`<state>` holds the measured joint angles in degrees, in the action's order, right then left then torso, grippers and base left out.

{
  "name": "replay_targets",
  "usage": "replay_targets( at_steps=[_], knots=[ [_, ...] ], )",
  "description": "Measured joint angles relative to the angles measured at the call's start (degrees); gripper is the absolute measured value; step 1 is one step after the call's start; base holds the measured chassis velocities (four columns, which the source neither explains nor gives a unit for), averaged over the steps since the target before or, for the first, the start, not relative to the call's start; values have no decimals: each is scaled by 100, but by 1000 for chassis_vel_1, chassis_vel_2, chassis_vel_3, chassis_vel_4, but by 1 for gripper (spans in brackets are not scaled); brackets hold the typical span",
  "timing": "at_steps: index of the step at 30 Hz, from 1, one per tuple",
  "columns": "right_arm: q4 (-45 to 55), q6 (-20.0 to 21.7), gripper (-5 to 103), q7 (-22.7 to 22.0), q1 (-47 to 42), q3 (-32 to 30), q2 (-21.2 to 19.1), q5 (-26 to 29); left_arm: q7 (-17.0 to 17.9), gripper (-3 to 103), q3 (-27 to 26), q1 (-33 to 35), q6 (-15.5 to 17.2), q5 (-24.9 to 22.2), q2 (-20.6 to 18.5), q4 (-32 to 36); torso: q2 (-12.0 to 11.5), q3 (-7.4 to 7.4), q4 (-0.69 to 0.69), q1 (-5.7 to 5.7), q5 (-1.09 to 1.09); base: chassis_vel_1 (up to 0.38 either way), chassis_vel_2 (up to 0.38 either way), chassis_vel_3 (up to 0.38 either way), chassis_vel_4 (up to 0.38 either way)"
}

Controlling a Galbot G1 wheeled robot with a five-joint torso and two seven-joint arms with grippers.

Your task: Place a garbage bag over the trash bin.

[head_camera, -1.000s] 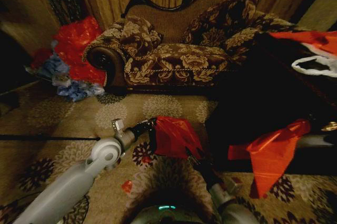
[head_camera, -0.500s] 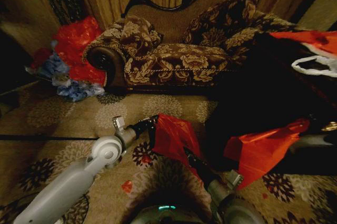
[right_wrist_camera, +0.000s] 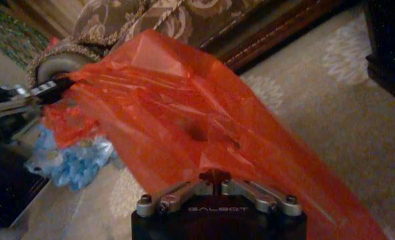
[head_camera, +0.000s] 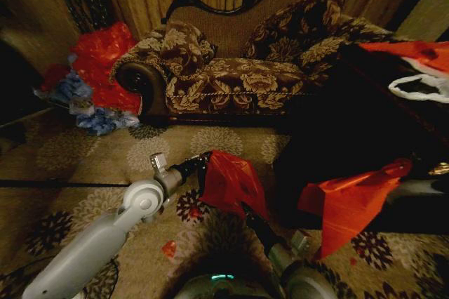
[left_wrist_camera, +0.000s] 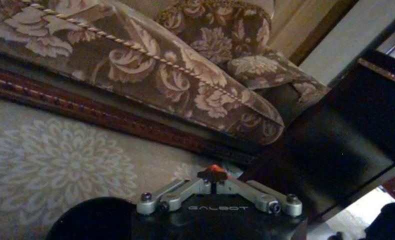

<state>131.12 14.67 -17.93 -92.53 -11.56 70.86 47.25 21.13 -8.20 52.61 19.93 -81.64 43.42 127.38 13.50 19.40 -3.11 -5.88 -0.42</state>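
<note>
1. Garbage bag (head_camera: pixel 231 183): small, thin, glossy red plastic, crinkled; held up over the patterned carpet (head_camera: pixel 84 158), in front of the floral brocade sofa (head_camera: pixel 231 78). It is stretched between the two grippers, its long axis running from the left one to the right one.
2. Left gripper (head_camera: pixel 202 165): at the bag's far upper edge; fingers clenched on a pinch of red film, seen in the left wrist view (left_wrist_camera: pixel 214 175).
3. Right gripper (head_camera: pixel 247 209): at the bag's near lower edge; fingers closed on the plastic, which rises straight from the fingertips (right_wrist_camera: pixel 214 176) in the right wrist view.
4. Trash bin: a black round-edged shape (left_wrist_camera: pixel 91 217) lies beside the left gripper in the left wrist view; whether it is the bin cannot be told.
5. Judgement: both arms are equally engaged; the mouth must be spread apart between them before lowering onto a rim.
6. Other: larger orange-red plastic bag (head_camera: pixel 351 201), draped off dark furniture to the right; heap of red and blue bags (head_camera: pixel 95 74) by the sofa's left arm.
</note>
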Motion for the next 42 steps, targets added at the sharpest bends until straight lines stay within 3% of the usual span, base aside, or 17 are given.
replay_targets(
  at_steps=[11,19,28,42],
  knots=[
    [-371,-214,0,-61,491,72,50,-50,12,0,-28,11,-2,-67,-61,219,0,0,0,0,0,0,0,0,0],
    [-491,-256,0,-221,1143,147,-134,323,-69,0,9,-76,21,-187,-189,369,0,0,0,0,0,0,0,0,0],
    [-958,-248,0,-318,2324,704,-387,779,-168,0,85,-306,86,-342,-212,313,0,0,-1,0,0,0,0,0,0],
    [-2371,-229,0,-473,4260,2110,237,876,-191,0,-135,-488,-4,-446,-341,66,0,0,1,-1,-1,0,0,0,0]
  ],
)
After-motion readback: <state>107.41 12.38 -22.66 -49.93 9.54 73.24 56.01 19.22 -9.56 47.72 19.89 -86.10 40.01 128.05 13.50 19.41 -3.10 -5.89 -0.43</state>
